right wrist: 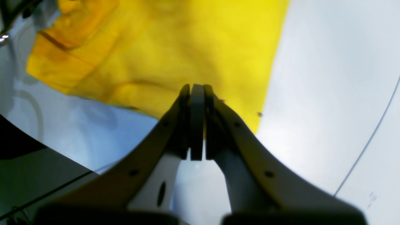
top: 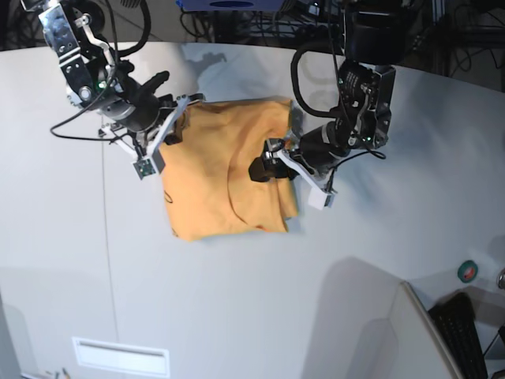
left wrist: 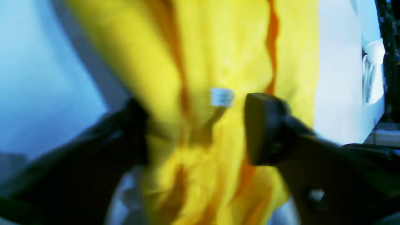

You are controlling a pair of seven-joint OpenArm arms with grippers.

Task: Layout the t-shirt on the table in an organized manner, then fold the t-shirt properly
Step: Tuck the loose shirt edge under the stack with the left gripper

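The light-orange t-shirt lies partly folded on the white table, with its right side doubled over. My left gripper is at the shirt's right edge. In the blurred left wrist view its black fingers stand apart, and bunched cloth with a small white label lies between them. My right gripper is at the shirt's upper-left corner. In the right wrist view it is shut and empty, with the t-shirt lying on the table beyond it.
A small inset slot plate sits near the front edge. At the front right are a grey board, a green tape roll and a black keyboard. Cables and equipment line the far edge. A thin dark seam crosses the tabletop.
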